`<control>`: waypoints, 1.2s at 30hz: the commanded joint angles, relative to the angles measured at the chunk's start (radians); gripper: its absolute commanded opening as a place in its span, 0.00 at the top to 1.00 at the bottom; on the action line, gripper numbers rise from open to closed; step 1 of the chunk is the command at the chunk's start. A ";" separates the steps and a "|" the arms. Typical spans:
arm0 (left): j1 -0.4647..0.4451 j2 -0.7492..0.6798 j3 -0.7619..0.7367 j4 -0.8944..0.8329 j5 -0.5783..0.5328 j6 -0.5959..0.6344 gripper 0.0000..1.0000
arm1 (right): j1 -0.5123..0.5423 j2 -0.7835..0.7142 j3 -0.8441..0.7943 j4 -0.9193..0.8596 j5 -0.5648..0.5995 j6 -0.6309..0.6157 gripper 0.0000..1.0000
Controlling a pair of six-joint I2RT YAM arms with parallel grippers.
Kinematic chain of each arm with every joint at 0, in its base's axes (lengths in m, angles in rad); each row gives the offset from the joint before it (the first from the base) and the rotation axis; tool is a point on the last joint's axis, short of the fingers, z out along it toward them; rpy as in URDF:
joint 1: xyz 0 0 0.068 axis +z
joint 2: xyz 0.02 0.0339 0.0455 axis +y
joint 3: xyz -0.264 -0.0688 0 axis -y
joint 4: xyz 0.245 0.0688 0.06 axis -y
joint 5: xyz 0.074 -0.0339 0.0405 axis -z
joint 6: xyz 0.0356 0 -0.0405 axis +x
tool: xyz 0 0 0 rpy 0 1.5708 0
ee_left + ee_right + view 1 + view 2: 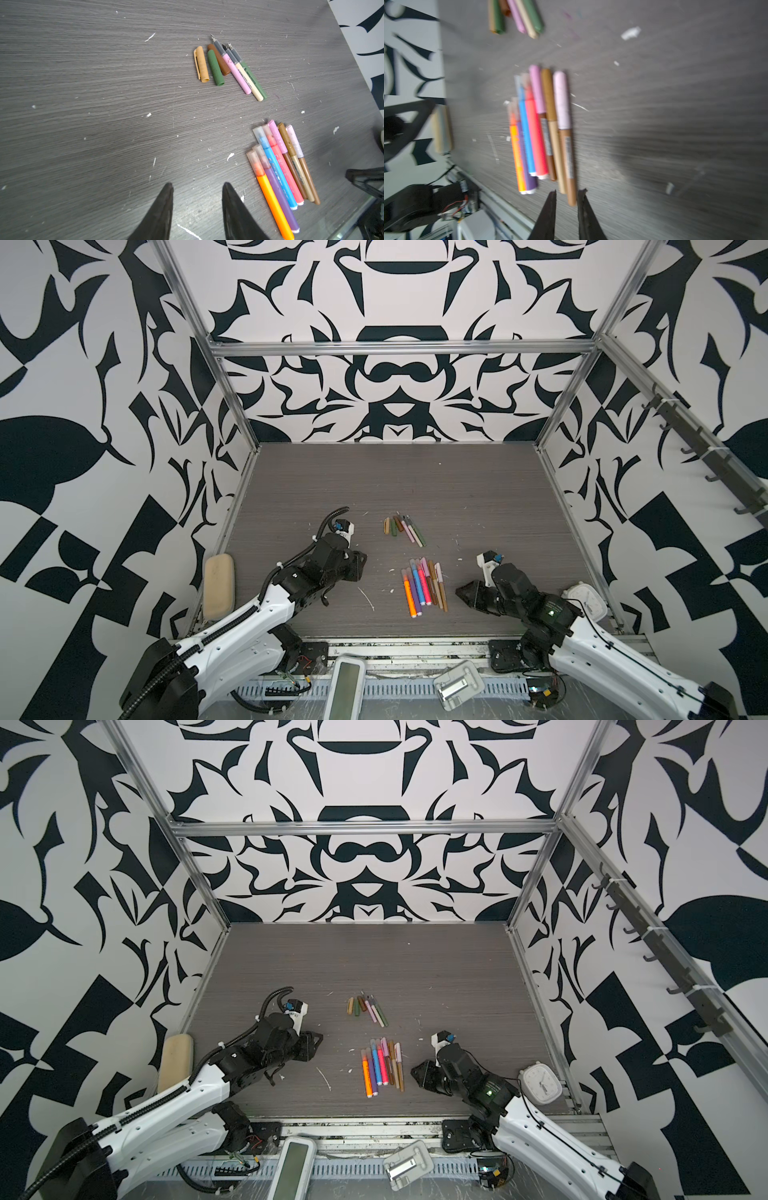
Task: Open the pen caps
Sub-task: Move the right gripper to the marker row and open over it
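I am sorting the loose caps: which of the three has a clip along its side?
The tan cap, lying farthest from the uncapped pens. The green cap and the brown cap beside it show no clip.

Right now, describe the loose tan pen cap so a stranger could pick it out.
On the grey table, two pen clusters lie mid-table; take the smaller, farther cluster. The tan cap ends it toward the left arm, beside the green cap, and alone shows a side clip.

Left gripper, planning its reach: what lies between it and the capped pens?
Only bare table with white flecks before the capped pens, in left wrist view.
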 commanded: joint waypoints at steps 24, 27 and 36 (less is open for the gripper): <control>-0.014 -0.090 -0.034 0.005 -0.062 -0.004 0.58 | 0.296 0.600 0.392 -0.135 0.289 -0.045 0.76; -0.014 -0.087 -0.034 0.007 -0.058 -0.003 0.58 | 0.312 0.645 0.431 -0.170 0.312 -0.040 0.76; -0.015 -0.081 -0.033 0.007 -0.055 -0.003 0.58 | 0.327 0.751 0.490 -0.225 0.341 -0.041 0.76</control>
